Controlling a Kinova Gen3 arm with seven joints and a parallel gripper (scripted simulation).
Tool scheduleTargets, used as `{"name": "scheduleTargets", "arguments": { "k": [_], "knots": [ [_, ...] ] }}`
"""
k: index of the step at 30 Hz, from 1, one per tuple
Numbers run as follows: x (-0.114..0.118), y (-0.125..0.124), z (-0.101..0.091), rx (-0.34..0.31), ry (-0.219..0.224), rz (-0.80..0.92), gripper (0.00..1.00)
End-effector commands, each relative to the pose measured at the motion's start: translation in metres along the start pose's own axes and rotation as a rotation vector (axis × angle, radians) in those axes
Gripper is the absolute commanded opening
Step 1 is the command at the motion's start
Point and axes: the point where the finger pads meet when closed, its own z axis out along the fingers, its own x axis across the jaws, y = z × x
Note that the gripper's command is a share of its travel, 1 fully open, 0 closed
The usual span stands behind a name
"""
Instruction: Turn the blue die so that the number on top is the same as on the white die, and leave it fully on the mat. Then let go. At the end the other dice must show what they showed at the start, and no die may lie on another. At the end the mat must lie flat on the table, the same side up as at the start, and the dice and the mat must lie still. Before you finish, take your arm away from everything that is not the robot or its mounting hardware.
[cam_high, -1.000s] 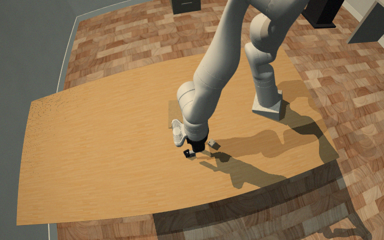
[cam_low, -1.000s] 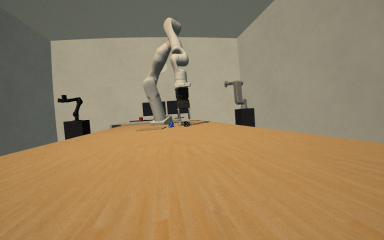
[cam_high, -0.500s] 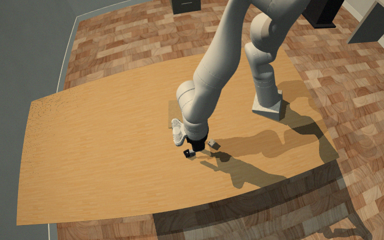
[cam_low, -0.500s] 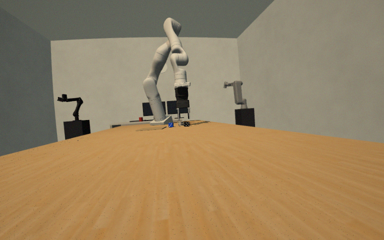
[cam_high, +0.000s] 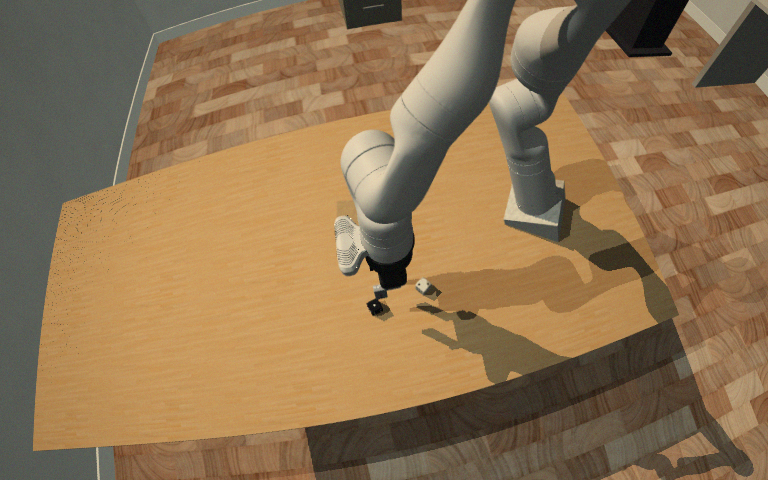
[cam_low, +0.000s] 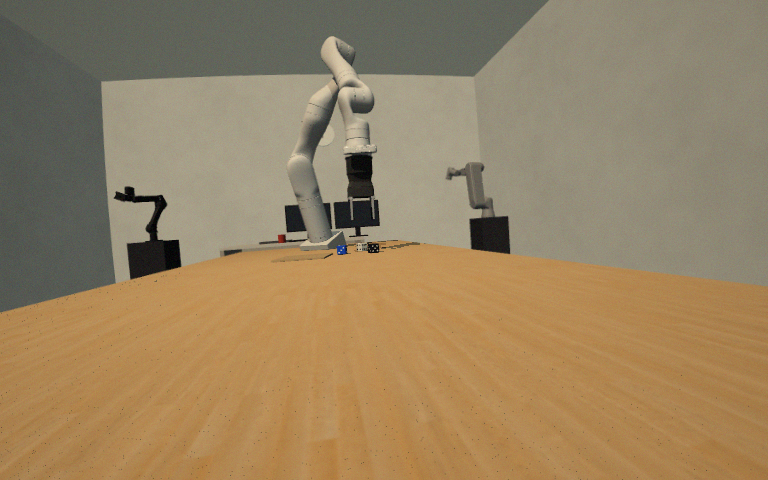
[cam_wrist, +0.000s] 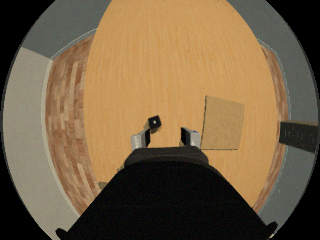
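Gripper (cam_high: 380, 290) (cam_low: 362, 219) (cam_wrist: 165, 134) hovered released above the dice, likely because blue die (cam_low: 341, 249) off the mat (cam_low: 303, 257) (cam_wrist: 223, 123) needed grasping.

The pincer (cam_high: 380, 292) (cam_low: 362, 218) (cam_wrist: 165, 134) has risen and, it seems, edged slightly toward the blue die (cam_low: 341, 249) (cam_wrist: 194, 131).
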Motion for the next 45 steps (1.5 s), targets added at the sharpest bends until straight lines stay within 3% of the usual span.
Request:
{"name": "scheduleTargets", "arguments": {
  "k": [1, 11, 24, 26, 29, 31, 45],
  "knots": [
    [-0.012, 0.003, -0.023, 0.007, -0.019, -0.025, 1.00],
    [-0.012, 0.003, -0.047, 0.007, -0.019, -0.025, 1.00],
    [-0.011, 0.003, -0.048, 0.007, -0.019, -0.023, 1.00],
    [0.005, 0.005, -0.047, 0.008, -0.020, 0.022, 1.00],
    [0.050, 0.015, -0.042, 0.009, -0.023, 0.155, 1.00],
    [0.065, 0.020, -0.040, 0.008, -0.024, 0.201, 1.00],
    [0.066, 0.021, -0.040, 0.008, -0.024, 0.203, 1.00]
  ]
}}
